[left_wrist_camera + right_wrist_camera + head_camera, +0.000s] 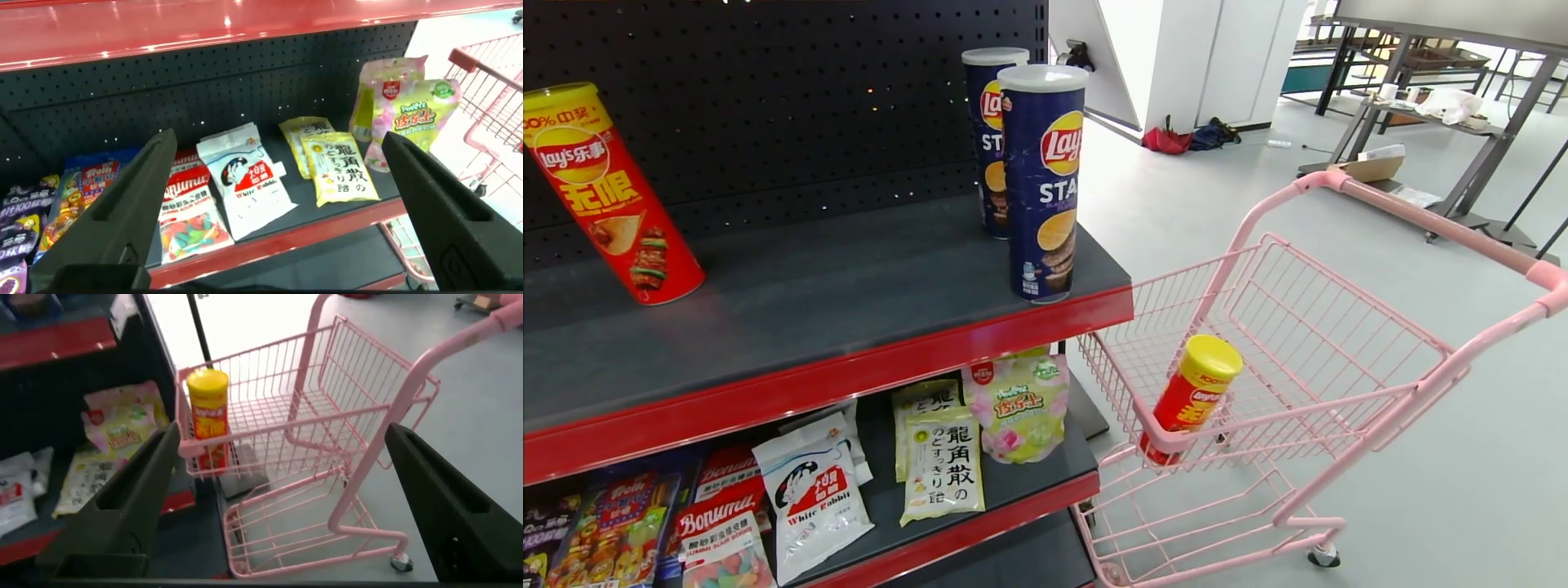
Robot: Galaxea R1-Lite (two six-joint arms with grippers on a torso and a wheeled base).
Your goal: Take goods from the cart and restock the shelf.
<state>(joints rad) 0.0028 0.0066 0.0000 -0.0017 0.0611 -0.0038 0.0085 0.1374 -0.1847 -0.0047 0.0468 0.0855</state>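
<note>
A pink wire cart (1339,359) (343,441) stands to the right of the shelf. One red chip can with a yellow lid (1192,396) (208,416) leans in its basket corner nearest the shelf. On the grey top shelf (792,310), a red chip can (609,192) leans at the left and two blue chip cans (1043,180) stand at the right end. My left gripper (274,204) is open, facing the snack bags on the lower shelf. My right gripper (282,498) is open, some way back from the cart and its can.
The lower shelf (1005,482) holds snack bags: a white candy bag (813,494) (245,184), yellow lozenge packs (939,461) (343,167) and a pink-green pouch (1021,408) (409,106). Metal tables (1445,106) stand far behind the cart. Grey floor to the right is open.
</note>
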